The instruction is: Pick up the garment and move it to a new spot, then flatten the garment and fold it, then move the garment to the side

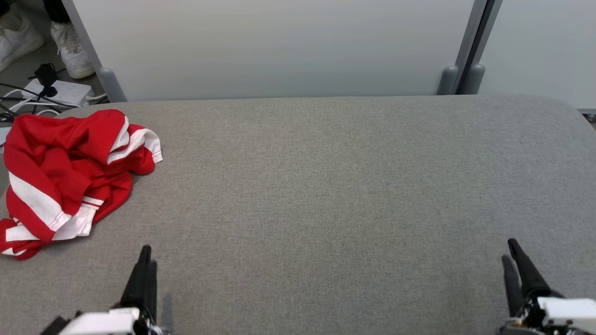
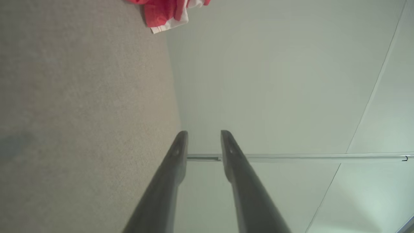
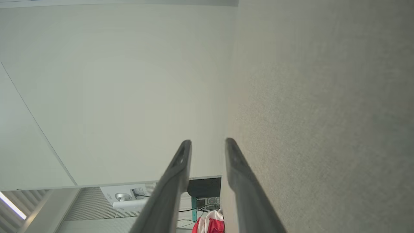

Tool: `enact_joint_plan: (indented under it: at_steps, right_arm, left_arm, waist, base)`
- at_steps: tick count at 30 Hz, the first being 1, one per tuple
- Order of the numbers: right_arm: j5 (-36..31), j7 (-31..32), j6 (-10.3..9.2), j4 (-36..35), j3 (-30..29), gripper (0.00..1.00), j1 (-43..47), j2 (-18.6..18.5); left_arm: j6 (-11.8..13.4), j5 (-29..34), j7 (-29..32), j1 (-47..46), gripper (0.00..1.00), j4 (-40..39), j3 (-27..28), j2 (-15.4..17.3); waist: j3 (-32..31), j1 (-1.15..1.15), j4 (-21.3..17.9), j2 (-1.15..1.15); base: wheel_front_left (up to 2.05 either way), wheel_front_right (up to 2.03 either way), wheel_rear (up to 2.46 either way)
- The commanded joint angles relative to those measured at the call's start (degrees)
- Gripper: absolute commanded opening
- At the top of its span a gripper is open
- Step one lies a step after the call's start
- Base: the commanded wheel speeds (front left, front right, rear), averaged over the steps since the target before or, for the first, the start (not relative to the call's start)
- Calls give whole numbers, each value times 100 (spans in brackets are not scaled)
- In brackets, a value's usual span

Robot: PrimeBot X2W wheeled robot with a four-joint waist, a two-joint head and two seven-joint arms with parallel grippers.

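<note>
Grey fabric-covered worktop (image 1: 326, 186), bearing crumpled red-and-white garment (image 1: 65, 172) at nine o'clock, against the left edge.

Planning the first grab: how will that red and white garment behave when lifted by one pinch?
Probably floppy: the garment lies crumpled in soft folds, so it should hang and unfurl. Likely light, since the cloth looks thin. Pushed, it may bunch on the textured table.

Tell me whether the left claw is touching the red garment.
Apart. The head view shows a strip of bare grey table between the left claw and the garment.
</note>
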Motion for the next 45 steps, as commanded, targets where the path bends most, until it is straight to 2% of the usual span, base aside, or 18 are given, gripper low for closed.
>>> enact_joint_plan:
  at_steps: [1,8,12,18,45]
  right_arm:
    - [0,-1,0,93,12,100,78,37]
    - [-81,-72,0,121,91,100,-50,10]
    - [-192,-163,0,156,197,100,-135,-48]
    - [-400,-265,0,231,328,100,-277,-128]
    - [-2527,-719,0,514,692,100,-891,-309]
  left_arm:
    - [0,0,-1,91,100,96,-10,-42]
    - [-2,64,-78,-28,100,147,-40,-21]
    - [-4,181,-170,-101,100,186,-117,32]
    - [-7,422,-265,-229,100,247,-202,99]
    - [-15,2925,-719,-702,100,410,-203,175]
  waist:
    - [1,0,0,0]
    - [7,13,-3,0]
    - [16,1,-9,0]
    - [30,0,-16,0]
    - [58,0,-66,0]
  base:
    - [0,0,0]
    - [0,0,0]
    - [0,0,0]
    - [0,0,0]
    - [0,0,0]
